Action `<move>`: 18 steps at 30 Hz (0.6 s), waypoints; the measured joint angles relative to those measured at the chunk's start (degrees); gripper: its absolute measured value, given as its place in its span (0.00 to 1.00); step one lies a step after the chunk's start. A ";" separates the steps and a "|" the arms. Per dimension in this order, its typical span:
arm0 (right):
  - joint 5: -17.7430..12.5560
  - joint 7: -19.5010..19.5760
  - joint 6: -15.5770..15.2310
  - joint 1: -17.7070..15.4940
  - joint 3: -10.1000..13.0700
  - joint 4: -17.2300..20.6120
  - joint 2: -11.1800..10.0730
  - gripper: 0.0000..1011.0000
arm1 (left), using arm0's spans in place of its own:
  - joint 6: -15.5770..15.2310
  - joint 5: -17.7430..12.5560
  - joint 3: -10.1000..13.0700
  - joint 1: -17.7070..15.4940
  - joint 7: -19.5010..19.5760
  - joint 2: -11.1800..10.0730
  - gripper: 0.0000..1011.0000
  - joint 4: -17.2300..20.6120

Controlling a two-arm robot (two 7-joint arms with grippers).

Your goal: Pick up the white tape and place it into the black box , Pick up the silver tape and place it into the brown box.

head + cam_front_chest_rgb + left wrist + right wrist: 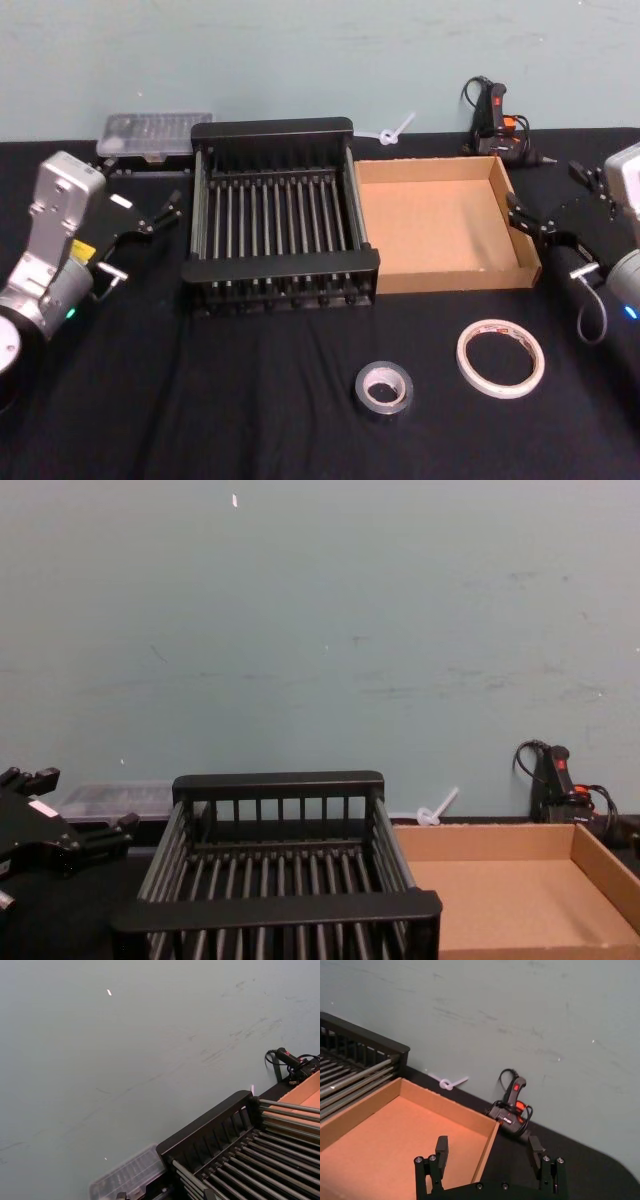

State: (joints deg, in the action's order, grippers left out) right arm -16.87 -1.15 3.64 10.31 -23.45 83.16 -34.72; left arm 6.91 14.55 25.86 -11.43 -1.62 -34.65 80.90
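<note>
While both sat mid-worktop (120, 420), counted one black box (280, 215) touching one brown box (440, 225). Nearer front edge, on open cloth: one silver tape (384, 388), one white tape (500, 357). Left tool (150, 222) open beside crate; right tool (530, 222) open over brown box's rim.

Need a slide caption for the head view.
Both tapes, white tape and silver tape, lie unpicked before black box and brown box.

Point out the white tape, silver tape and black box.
white tape (500, 358): head view, on the roll's near right band.
silver tape (384, 389): head view, on its inner ring.
black box (280, 266): head view, on its near rim.
</note>
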 joint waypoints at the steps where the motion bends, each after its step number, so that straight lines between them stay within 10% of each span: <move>1: -0.70 -0.48 -0.72 -0.39 0.43 0.67 -0.20 0.99 | 0.00 0.00 0.00 0.00 0.00 0.00 0.99 0.00; 18: -11.98 -9.46 -18.57 -10.63 7.72 15.20 -7.25 0.99 | 0.00 0.00 0.00 0.00 0.00 0.00 0.99 0.00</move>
State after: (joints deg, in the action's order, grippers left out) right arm -28.86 -10.61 -14.93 -0.32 -15.73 98.37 -41.97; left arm 6.91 14.55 25.86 -11.43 -1.62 -34.65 80.90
